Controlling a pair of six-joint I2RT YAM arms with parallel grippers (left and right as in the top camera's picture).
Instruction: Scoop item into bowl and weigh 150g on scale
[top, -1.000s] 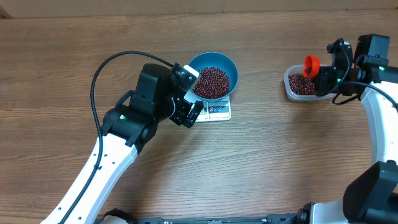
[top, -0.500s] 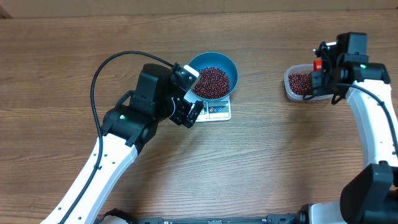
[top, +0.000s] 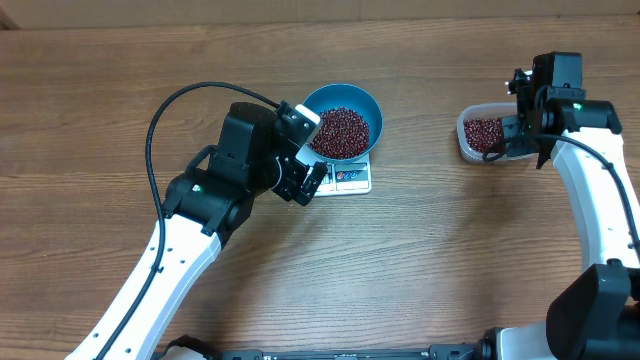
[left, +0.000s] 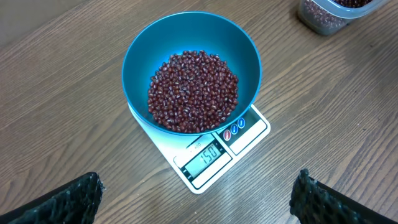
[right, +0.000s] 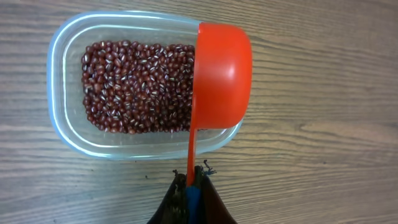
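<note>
Dark red beans fill the bottom of the blue bowl, which stands on the white scale; its display reads 150. My left gripper hovers open just in front of the scale, with nothing between its fingers. In the overhead view the left gripper sits at the scale's left front corner. My right gripper is shut on the thin handle of an orange-red scoop. The scoop's cup hangs over the right end of the clear tub. More beans lie in the tub.
The clear tub stands at the far right of the wooden table, well apart from the bowl. A black cable loops up from the left arm.
The right wrist has swung over the tub and turned the scoop, so the scoop no longer shows in the overhead view. The left arm, bowl and scale have not moved.
</note>
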